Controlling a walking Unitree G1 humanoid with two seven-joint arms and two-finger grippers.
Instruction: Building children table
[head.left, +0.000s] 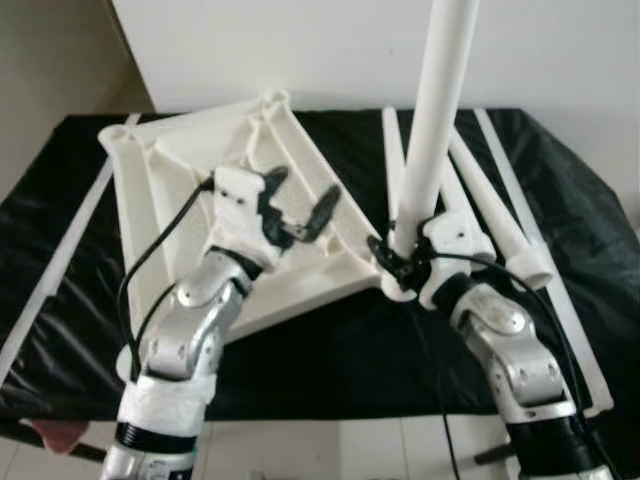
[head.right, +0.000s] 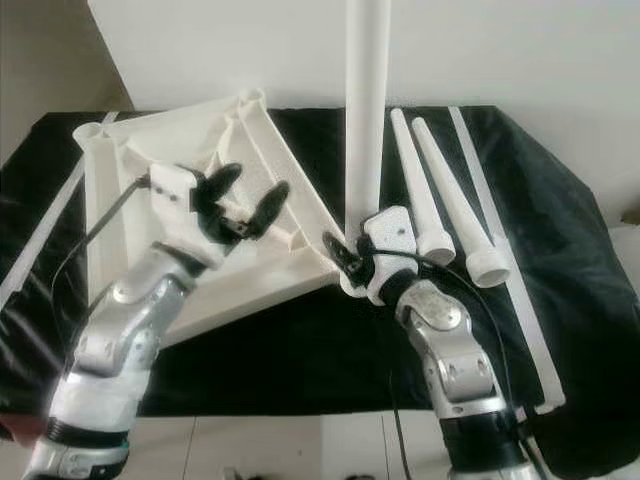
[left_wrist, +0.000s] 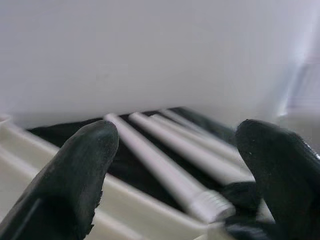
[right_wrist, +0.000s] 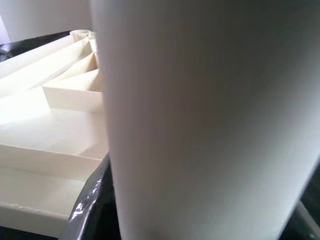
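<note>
1. An upright table leg (head.left: 436, 120), clamped by the right gripper (head.left: 392, 256), blocks the upturned tabletop's (head.left: 170, 180) near right corner.
2. Three loose legs (head.right: 450, 200) crowd the black cloth (head.right: 560, 240) to its right.
3. The left gripper (head.right: 245, 212) hovers spread above the ribbed middle.

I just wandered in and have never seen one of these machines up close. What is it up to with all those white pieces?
It is putting together a small table. The white tabletop lies upside down on a black cloth. The right gripper holds one white leg upright at the tabletop's near corner. The left gripper hovers open above the tabletop's underside, holding nothing. Spare legs lie on the cloth beside it, to the robot's right.
</note>
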